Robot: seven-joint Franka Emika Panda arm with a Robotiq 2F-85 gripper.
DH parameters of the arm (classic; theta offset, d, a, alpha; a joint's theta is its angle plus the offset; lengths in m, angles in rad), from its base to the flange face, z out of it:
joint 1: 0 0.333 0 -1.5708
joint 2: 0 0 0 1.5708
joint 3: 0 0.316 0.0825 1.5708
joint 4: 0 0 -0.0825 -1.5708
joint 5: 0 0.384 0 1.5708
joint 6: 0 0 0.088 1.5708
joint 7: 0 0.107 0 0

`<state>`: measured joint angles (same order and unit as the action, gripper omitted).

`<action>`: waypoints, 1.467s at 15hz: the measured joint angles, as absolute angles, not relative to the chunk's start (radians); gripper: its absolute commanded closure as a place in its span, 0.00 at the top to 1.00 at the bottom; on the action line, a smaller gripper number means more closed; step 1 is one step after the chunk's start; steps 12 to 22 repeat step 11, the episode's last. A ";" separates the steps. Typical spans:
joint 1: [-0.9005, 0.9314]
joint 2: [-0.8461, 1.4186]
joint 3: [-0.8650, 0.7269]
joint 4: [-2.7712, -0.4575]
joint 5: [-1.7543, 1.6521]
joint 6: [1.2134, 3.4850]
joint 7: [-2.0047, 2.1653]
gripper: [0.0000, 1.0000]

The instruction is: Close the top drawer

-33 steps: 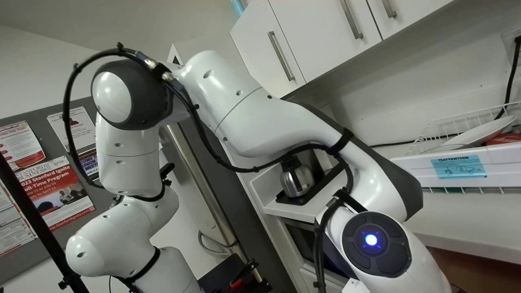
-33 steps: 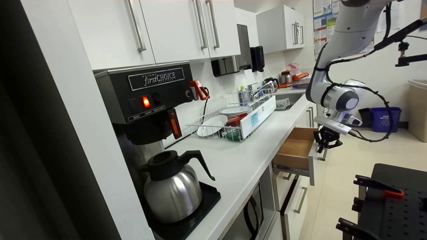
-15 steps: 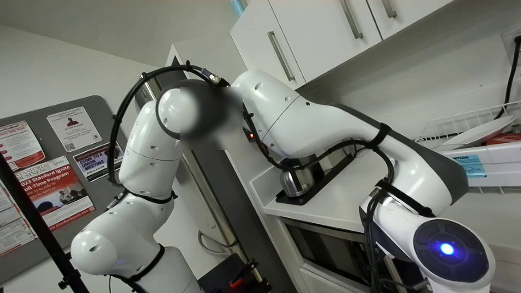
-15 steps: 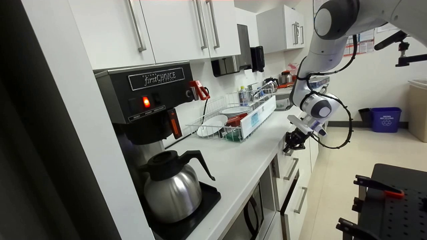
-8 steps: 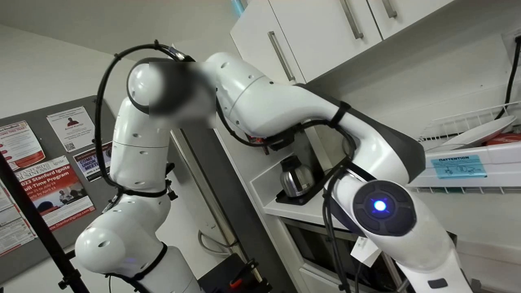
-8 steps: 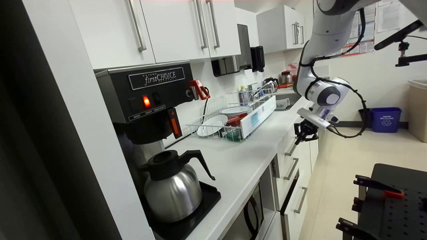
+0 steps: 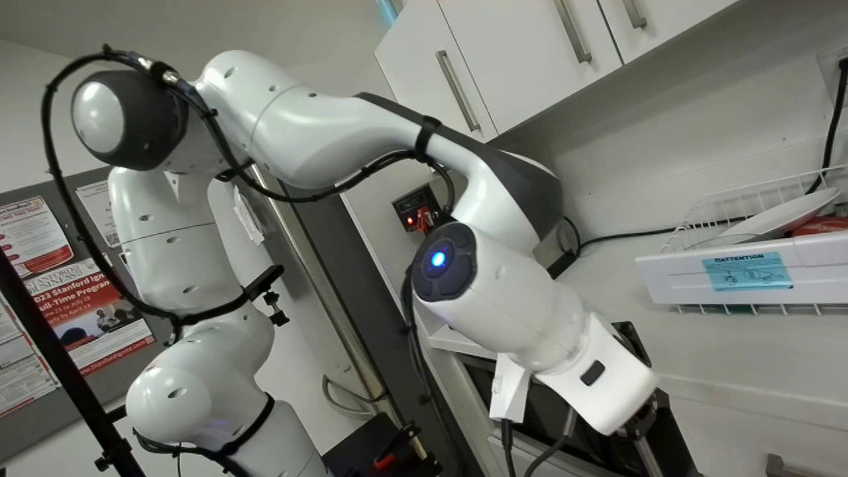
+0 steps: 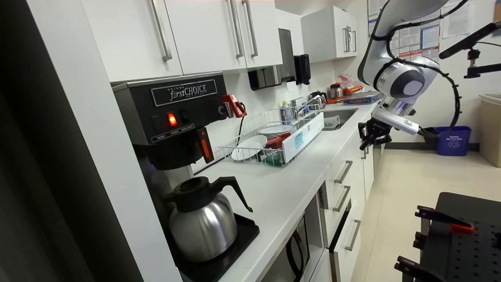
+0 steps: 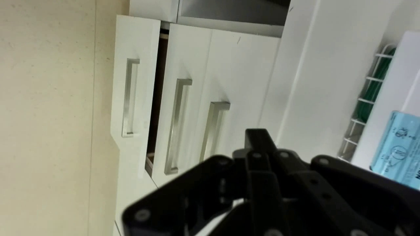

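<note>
Table (image 8: 282,184): runs toward 1 o'clock in an exterior view | coffee maker (image 8: 199,113): on its 7 o'clock end | lower drawer (image 9: 144,88): ajar | top drawer (image 9: 241,82): flush, below table | tool (image 9: 260,139): closed on itself, apart from top drawer, which lies at its 11 o'clock, wrist view | drawer handle (image 9: 210,127): 9 o'clock of tool

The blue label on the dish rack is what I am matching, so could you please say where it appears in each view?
In an exterior view, the blue label is at the right, slightly below mid-height.
In an exterior view, the blue label is somewhat right of centre, at mid-height.
In the wrist view, the blue label is at the right edge, below mid-height, partly cut off.
Shared landmark: the white panel bearing it.
</note>
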<state>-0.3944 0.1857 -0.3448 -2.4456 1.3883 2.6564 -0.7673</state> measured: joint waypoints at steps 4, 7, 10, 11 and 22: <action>-0.358 -0.025 -0.342 -2.604 1.316 2.810 -0.896 0.00; -0.351 -0.179 -0.307 -2.730 1.225 2.916 -0.904 0.00; -0.358 -0.281 -0.266 -2.803 1.162 2.946 -0.903 0.00; -0.363 -0.287 -0.249 -2.798 1.161 2.946 -0.904 0.00; -0.363 -0.287 -0.249 -2.798 1.161 2.946 -0.904 0.00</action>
